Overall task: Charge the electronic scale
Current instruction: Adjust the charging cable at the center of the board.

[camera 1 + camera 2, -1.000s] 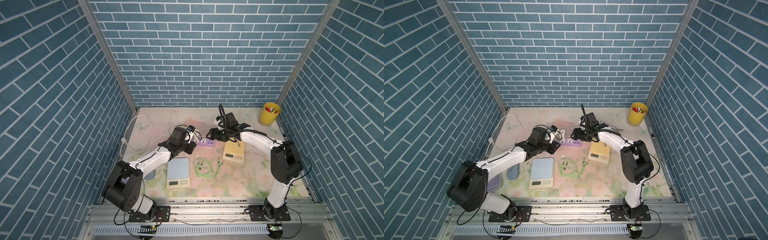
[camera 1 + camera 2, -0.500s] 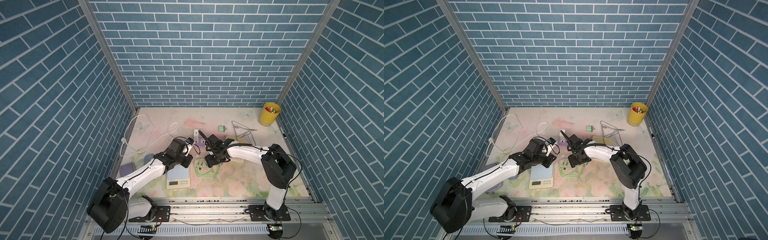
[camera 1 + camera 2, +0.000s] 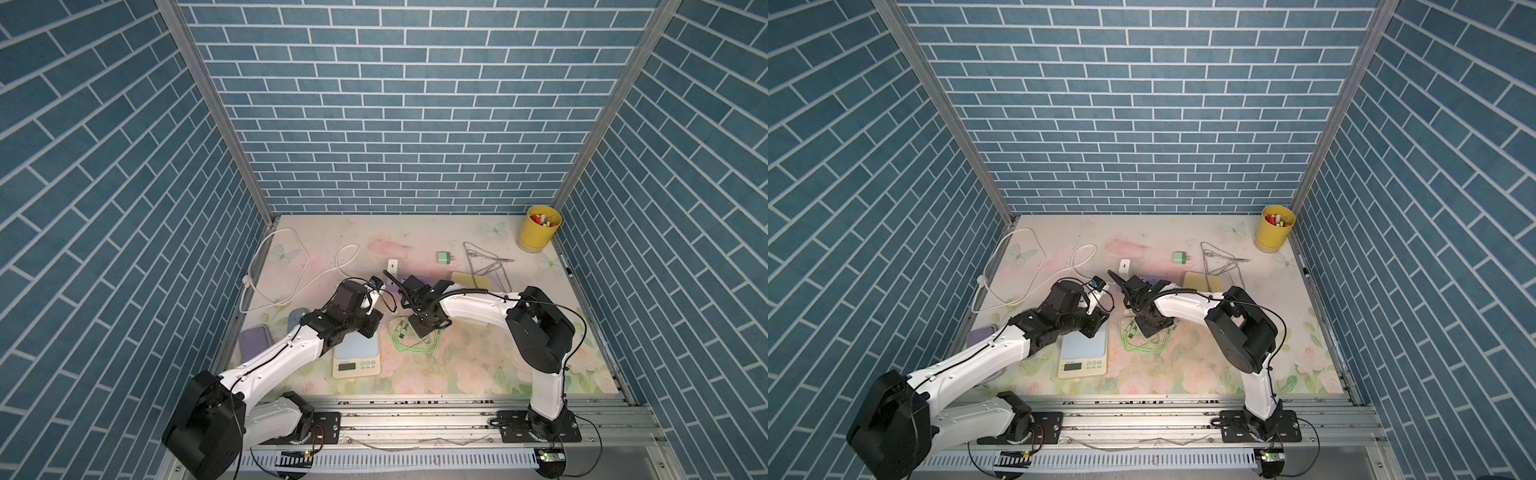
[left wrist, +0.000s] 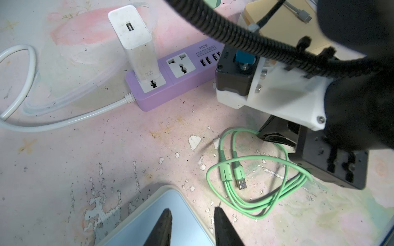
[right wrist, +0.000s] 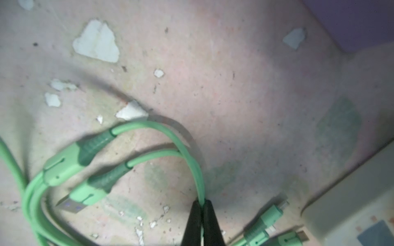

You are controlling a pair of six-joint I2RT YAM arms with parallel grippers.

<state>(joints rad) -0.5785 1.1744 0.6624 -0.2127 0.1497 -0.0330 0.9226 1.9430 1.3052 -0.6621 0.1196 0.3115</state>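
Note:
The electronic scale [image 3: 356, 353] [image 3: 1083, 353], blue-topped with a cream body and a front display, lies at the front middle of the mat. My left gripper [image 4: 191, 213] hovers open over the scale's back corner [image 4: 170, 204], nothing between its fingers. A coiled green charging cable [image 3: 411, 338] [image 4: 255, 191] lies just right of the scale. My right gripper [image 5: 201, 205] is shut on one strand of the green cable [image 5: 191, 161]. The cable's USB plug [image 5: 70, 205] [image 4: 241, 181] and its small connectors [image 5: 270, 215] rest on the mat.
A purple power strip [image 4: 170, 85] with a white charger [image 4: 136, 42] plugged in sits behind the cable. Its white cord [image 3: 291, 266] loops at back left. A yellow scale [image 3: 469, 279], green adapter [image 3: 444, 257], grey cable [image 3: 486, 262], yellow cup [image 3: 538, 228] and purple phone [image 3: 255, 338] lie around.
Both arms came forward from the power strip toward the scale and green cable. The right gripper, open before, has shut on a cable strand. The left stays open.

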